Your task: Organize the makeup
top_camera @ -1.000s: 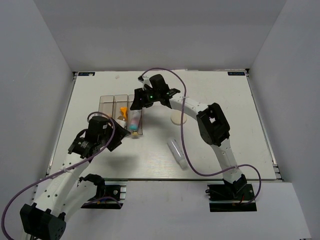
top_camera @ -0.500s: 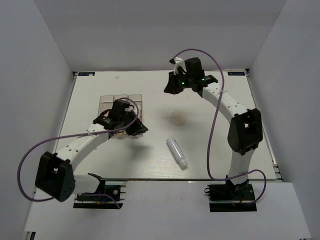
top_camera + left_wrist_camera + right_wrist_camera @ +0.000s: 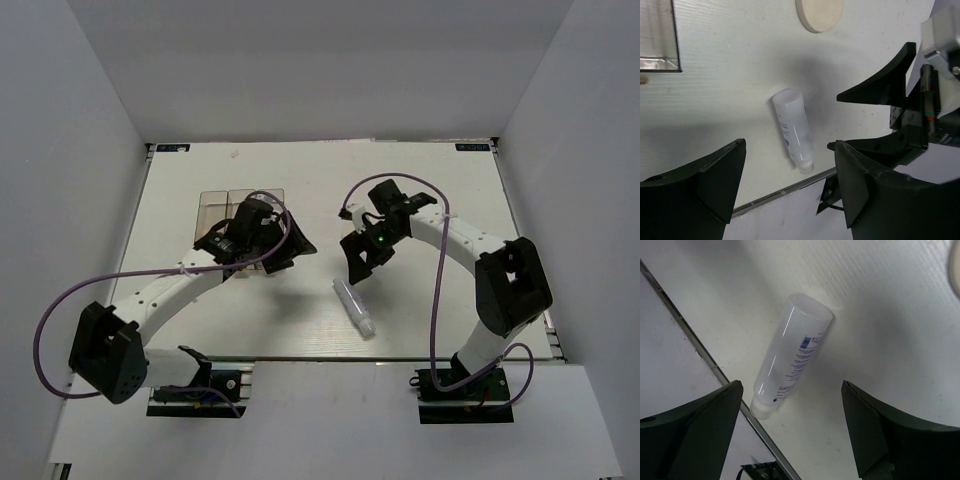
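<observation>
A white tube (image 3: 355, 307) lies loose near the table's front edge, cap toward the front; it also shows as the white tube (image 3: 794, 130) and the white tube (image 3: 792, 352) in the wrist views. My right gripper (image 3: 358, 262) hangs open just behind it, and nothing sits between its jaws (image 3: 792, 435). My left gripper (image 3: 293, 249) is open and empty too (image 3: 790, 185), left of the tube. The round cream puff (image 3: 819, 12) lies flat behind the tube; in the top view the right arm hides it. The rest of the makeup is hidden.
Clear rectangular boxes (image 3: 218, 204) stand at the left middle, partly under my left arm; one box corner (image 3: 660, 40) shows in the left wrist view. The table's front rail (image 3: 700, 347) runs close to the tube's cap. The two grippers are close together.
The right arm has swung from the back of the table to the middle, over the puff and near the tube. The left gripper has shifted right, partly off the boxes.
</observation>
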`<state>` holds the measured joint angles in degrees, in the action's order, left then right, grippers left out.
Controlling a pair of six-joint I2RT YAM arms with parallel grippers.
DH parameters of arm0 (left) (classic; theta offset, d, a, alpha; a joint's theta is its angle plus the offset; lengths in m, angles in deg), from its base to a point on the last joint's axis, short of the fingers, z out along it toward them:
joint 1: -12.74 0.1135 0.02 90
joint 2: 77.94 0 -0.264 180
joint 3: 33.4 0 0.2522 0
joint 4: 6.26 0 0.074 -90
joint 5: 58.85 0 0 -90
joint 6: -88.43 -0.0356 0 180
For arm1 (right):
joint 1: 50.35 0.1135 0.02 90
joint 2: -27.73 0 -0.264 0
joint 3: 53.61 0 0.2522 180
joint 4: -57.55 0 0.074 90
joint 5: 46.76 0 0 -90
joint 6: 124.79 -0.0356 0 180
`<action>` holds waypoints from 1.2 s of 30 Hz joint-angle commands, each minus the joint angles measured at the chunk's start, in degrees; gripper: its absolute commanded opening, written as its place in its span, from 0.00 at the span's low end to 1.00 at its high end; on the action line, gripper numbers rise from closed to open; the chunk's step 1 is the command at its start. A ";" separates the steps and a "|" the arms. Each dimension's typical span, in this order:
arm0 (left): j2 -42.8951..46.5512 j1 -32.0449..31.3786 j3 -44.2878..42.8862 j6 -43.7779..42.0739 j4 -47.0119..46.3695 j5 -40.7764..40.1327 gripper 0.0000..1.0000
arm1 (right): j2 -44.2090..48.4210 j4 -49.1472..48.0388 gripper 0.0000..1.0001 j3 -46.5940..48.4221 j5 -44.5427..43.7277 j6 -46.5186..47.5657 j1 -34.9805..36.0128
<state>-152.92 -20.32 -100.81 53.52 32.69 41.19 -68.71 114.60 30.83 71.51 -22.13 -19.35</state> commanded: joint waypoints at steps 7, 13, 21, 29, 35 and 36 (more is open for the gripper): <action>19.67 -0.25 5.48 -0.43 6.36 -13.10 0.84 | -2.78 -2.15 0.82 -0.80 -2.78 -3.16 6.00; 28.21 -0.25 8.82 2.39 11.28 -16.72 0.84 | -6.38 -5.23 0.78 -1.15 -8.66 -7.56 9.25; 33.58 -0.25 9.00 3.97 16.73 -20.06 0.84 | -8.32 -7.52 0.64 -3.17 -19.65 -10.55 12.67; 34.46 -0.25 9.53 4.41 17.61 -20.77 0.84 | -7.09 -9.54 0.34 -6.25 -23.70 -9.15 15.40; 35.43 -0.25 9.53 4.41 18.14 -21.47 0.84 | -5.07 -9.10 0.00 -0.65 -16.95 -0.12 14.44; 36.21 -0.25 9.53 4.41 18.05 -21.64 0.84 | -4.72 -9.10 0.00 0.85 -15.98 1.03 14.09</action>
<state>-118.58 -20.39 -91.65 57.78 50.20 21.00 -75.68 106.45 26.89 52.58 -27.42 -4.59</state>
